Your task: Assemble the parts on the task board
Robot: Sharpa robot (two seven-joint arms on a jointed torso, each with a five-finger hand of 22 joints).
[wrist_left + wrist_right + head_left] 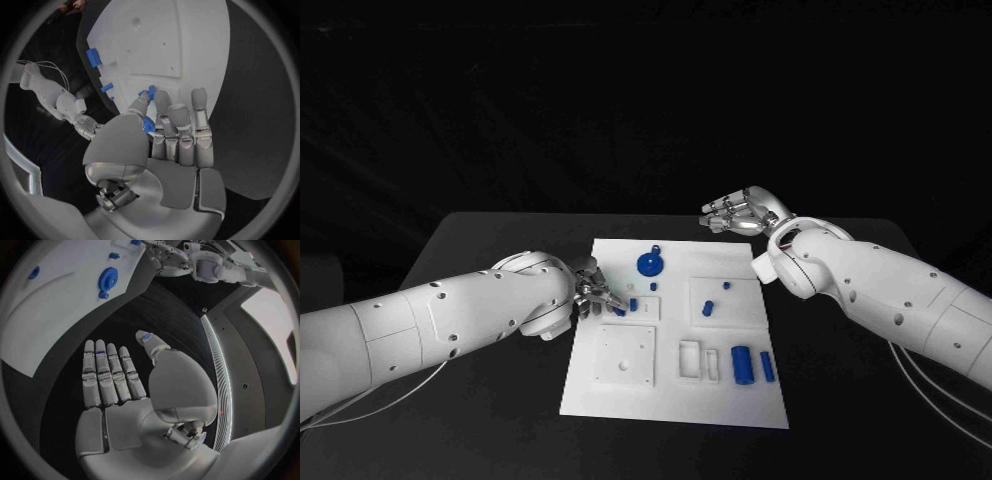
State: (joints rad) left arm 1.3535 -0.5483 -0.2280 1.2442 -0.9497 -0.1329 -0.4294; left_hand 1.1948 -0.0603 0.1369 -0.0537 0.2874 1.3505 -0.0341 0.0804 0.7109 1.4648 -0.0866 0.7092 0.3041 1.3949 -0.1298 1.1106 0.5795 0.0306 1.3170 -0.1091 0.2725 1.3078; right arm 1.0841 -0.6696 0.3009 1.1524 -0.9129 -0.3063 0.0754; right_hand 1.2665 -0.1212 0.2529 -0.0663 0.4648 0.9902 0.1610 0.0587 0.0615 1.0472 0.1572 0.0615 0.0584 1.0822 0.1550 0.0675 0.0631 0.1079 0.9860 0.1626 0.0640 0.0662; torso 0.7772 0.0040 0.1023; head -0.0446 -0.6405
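- L robot hand (593, 294) at task board (733, 400) left edge, fingers curled, pinching small blue part (148, 125) betw. thumb and fingers.
- Board mid bench (488, 240); round blue part (649, 264) near far edge, two blue cylinders (753, 365) nr right side.
- R robot hand (740, 213) over bench beyond board's far right corner, fingers part bent and close together, holding nothing.

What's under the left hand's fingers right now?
The left hand pinches a small blue part between thumb and fingers, above the white board at its edge. The fingers cover most of the part, so its shape cannot be told.
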